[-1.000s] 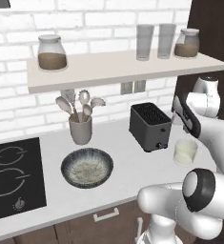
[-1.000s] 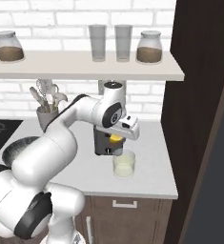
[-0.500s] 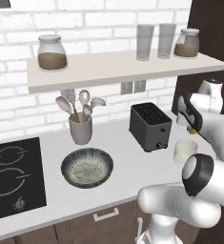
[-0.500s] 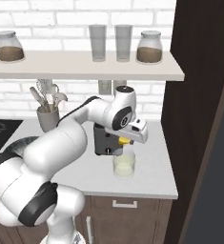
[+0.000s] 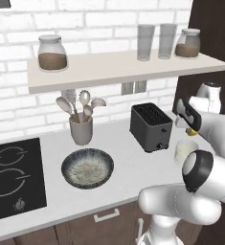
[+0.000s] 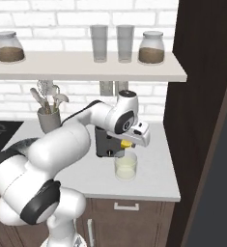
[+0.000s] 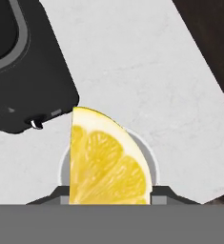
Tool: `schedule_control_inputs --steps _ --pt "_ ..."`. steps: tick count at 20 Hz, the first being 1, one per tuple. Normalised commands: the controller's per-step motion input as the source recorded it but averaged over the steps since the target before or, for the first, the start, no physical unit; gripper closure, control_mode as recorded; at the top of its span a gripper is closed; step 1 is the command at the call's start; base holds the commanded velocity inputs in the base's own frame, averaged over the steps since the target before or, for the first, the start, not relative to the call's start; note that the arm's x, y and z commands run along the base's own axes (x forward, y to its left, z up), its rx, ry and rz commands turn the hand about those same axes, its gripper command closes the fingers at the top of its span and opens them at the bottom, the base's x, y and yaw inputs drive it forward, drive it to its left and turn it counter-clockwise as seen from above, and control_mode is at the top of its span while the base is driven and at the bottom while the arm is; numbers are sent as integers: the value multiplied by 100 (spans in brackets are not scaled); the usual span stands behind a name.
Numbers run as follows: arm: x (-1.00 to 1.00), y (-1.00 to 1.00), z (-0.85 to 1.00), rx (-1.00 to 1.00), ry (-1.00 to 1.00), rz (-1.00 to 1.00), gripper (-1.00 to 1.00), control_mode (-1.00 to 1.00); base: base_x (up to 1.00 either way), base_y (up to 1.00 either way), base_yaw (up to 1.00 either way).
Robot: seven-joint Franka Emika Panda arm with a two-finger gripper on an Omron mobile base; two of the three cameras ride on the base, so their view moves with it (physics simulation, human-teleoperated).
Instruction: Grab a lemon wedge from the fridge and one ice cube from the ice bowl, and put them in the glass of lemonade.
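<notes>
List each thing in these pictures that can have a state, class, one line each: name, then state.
pincer: shut on the lemon wedge, above the glass of lemonade
lemon wedge: held, not yet in the drink
glass of lemonade: upright on the counter, part full
ice bowl: upright on the counter, contents too faint to tell
jars: lidded, brown powder inside
tall glasses: upright, empty

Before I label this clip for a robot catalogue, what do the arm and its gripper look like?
A glossy white arm of rounded, bulky segments with dark grey-black joint bands and caps. The gripper has a white boxy body with dark trim and small dark jaws. No cables or markings are visible.
</notes>
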Motion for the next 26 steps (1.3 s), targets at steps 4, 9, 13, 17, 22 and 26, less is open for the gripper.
schedule_control_inputs --steps 4,9,13,17,22,26 --pt "6 0 -2 0 0 0 100 -100 0 0 0" --pt "0 -1 -33 0 0 0 100 -100 0 0 0" --pt "0 -1 -4 0 1 0 100 -100 0 0 0" --pt "0 0 -1 0 0 0 -100 -100 0 0 0" --pt "0 0 0 0 1 0 -100 -100 0 0 0" --pt "0 0 0 0 2 0 -100 -100 0 0 0"
